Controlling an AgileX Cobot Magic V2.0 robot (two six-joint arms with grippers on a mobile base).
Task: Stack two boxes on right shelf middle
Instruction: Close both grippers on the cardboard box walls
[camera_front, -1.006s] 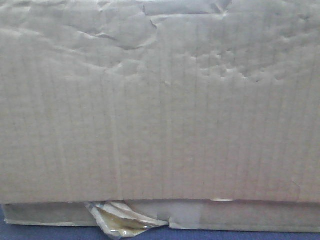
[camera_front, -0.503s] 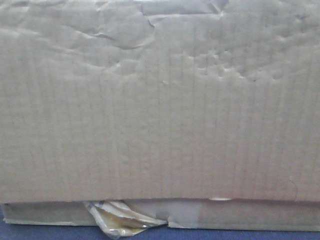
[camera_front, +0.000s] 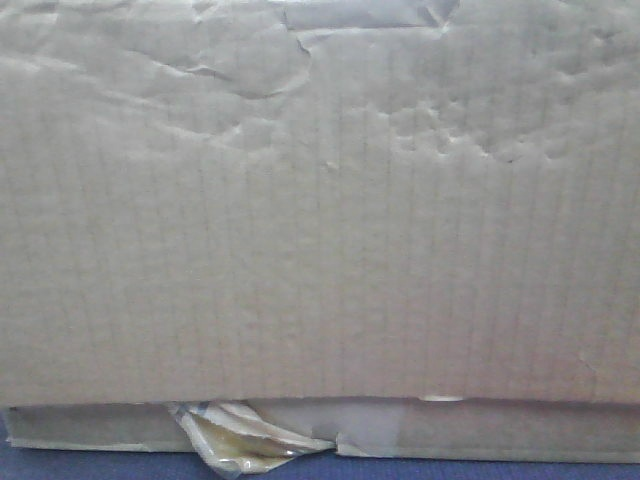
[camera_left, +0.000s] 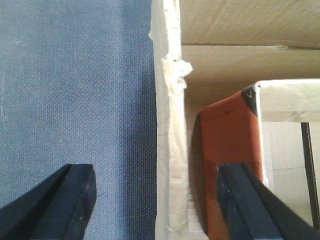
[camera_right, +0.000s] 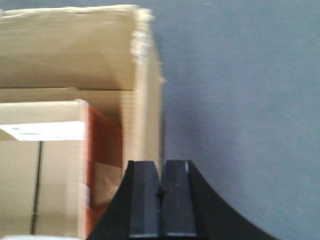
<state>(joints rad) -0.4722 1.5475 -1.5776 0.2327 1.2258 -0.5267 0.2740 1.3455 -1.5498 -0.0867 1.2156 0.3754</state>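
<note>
Because the tall box (camera_front: 320, 220) fills nearly the whole front view, its top and sides are cut off. Only its creased, dented face shows. It sits on the flat box (camera_front: 500, 432), seen just as a thin strip with tape (camera_front: 235, 450) peeling from its front, and a sliver of table (camera_front: 100, 468) lies below.

The left gripper (camera_left: 157, 175) is spread wide astride the taped wall of an open box (camera_left: 170, 125). One finger is outside over the table, the other inside over an orange carton (camera_left: 227, 135). Whether either pad touches the wall is out of view.

The right gripper (camera_right: 161, 170) has its fingers pressed together. The blurred wall of the open box runs up from just beside their tips, but whether they nip it cannot be told. Nor can it be told which of the two boxes this is.
</note>
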